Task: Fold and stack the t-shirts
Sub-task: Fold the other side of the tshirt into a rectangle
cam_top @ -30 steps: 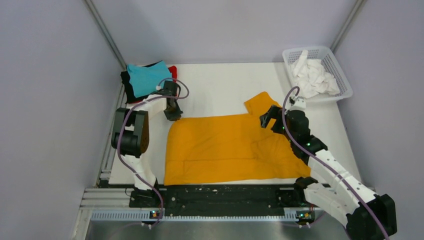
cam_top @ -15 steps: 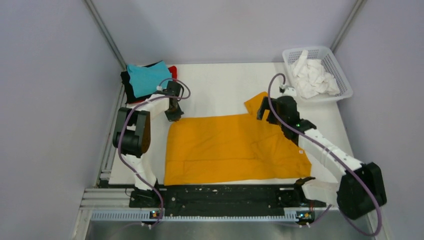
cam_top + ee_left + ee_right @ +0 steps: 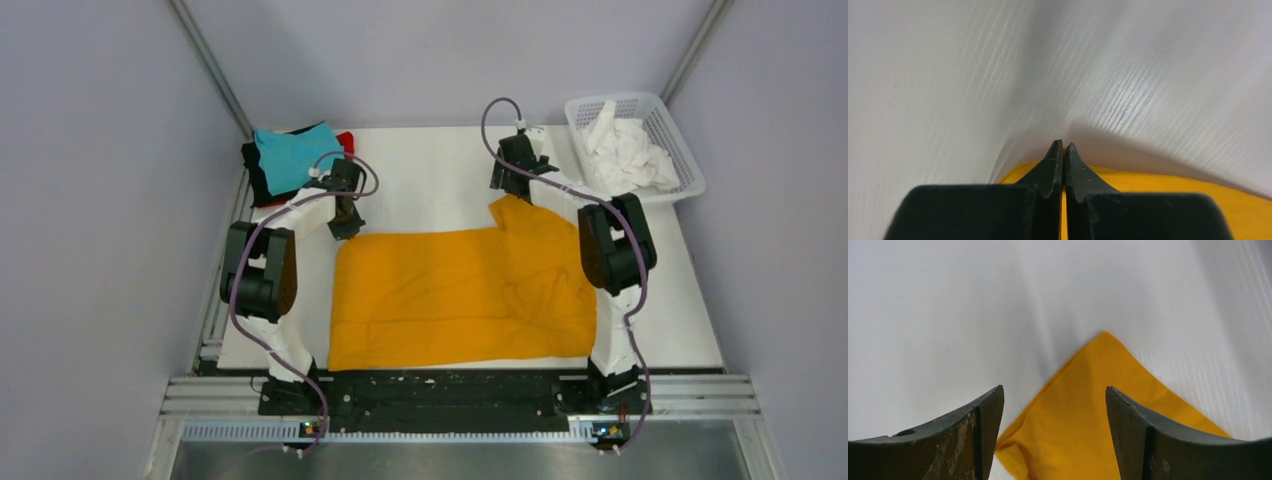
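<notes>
The mustard-orange t-shirt (image 3: pixel 460 295) lies spread flat in the middle of the table, one sleeve (image 3: pixel 520 215) pointing to the far right. My left gripper (image 3: pixel 346 225) is shut on its far left corner; in the left wrist view orange fabric (image 3: pixel 1148 185) shows between the closed fingers of the gripper (image 3: pixel 1063 150). My right gripper (image 3: pixel 505 185) is open just beyond the sleeve tip; in the right wrist view the sleeve corner (image 3: pixel 1103 405) lies between the spread fingers of the gripper (image 3: pixel 1054 395). Folded teal (image 3: pixel 292 158), black (image 3: pixel 255 178) and red (image 3: pixel 346 140) shirts are stacked at the far left.
A white lattice basket (image 3: pixel 686 152) holding crumpled white cloth (image 3: pixel 625 155) stands at the far right corner. Grey walls close in the table on three sides. The arms' bases sit on a black rail (image 3: pixel 440 390) at the near edge.
My right arm has swung from the shirt's right side to the far side, over the sleeve tip, still open. The left gripper has stayed at the far left corner.
</notes>
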Controlling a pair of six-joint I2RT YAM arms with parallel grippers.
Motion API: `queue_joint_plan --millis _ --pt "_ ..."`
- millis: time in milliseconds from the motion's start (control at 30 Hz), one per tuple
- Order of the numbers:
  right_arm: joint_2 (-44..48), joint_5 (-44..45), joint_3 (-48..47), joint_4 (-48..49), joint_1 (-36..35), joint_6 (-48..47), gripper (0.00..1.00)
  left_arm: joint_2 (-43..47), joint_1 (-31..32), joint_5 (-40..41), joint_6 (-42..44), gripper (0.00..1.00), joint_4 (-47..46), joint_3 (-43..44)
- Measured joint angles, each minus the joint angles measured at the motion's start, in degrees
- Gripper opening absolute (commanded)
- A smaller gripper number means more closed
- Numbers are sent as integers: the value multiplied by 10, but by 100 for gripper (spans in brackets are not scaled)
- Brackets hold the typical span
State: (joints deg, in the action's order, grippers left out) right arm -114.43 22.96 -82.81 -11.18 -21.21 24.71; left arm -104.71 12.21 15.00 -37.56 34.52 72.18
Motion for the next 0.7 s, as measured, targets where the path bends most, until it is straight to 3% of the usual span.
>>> queue_joint_plan --millis 167,300,500,633,700 --pt "-102 13 -81 -25 17 4 67 0 0 -6 0 0 0 0" --pt "-135 24 -115 -36 23 11 53 0 0 -6 0 0 0 0" --pt "-110 38 -61 0 22 26 29 0 0 -4 0 0 0 0" --pt "-74 50 -3 17 23 39 4 0 0 -1 0 0 2 0" --pt "-63 56 16 25 23 43 0 0 0 2 0 0 2 -1"
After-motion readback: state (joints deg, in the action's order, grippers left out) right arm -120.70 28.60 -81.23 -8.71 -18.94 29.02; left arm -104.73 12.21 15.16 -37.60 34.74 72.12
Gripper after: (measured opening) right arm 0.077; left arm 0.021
